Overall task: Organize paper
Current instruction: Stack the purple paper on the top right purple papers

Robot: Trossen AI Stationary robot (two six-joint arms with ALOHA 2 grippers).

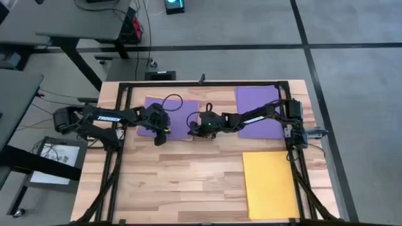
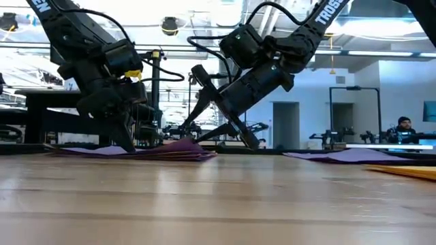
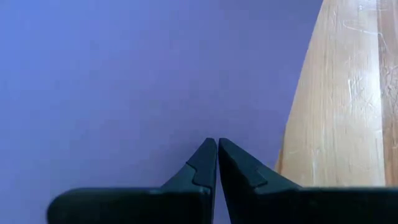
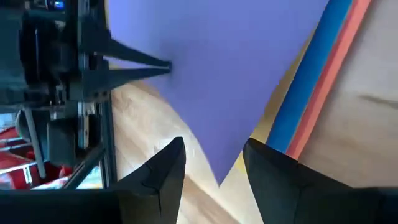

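On the far half of your table (image 1: pixel 176 182), sorting looked partly done. Largest item: a purple stack (image 1: pixel 171 117) at centre-left, its top purple sheet skewed over blue, salmon and yellow edges. A second purple sheet (image 1: pixel 259 112) lay far right; one yellow sheet (image 1: pixel 270 183) sat near right, well apart. Stack still needed squaring or separating, in my judgement. Your left gripper (image 3: pixel 216 163) had fingers pressed together, tips down on the purple. Your right gripper (image 4: pixel 214 163) stood parted around that sheet's corner, holding nothing. Sheet count underneath hidden.
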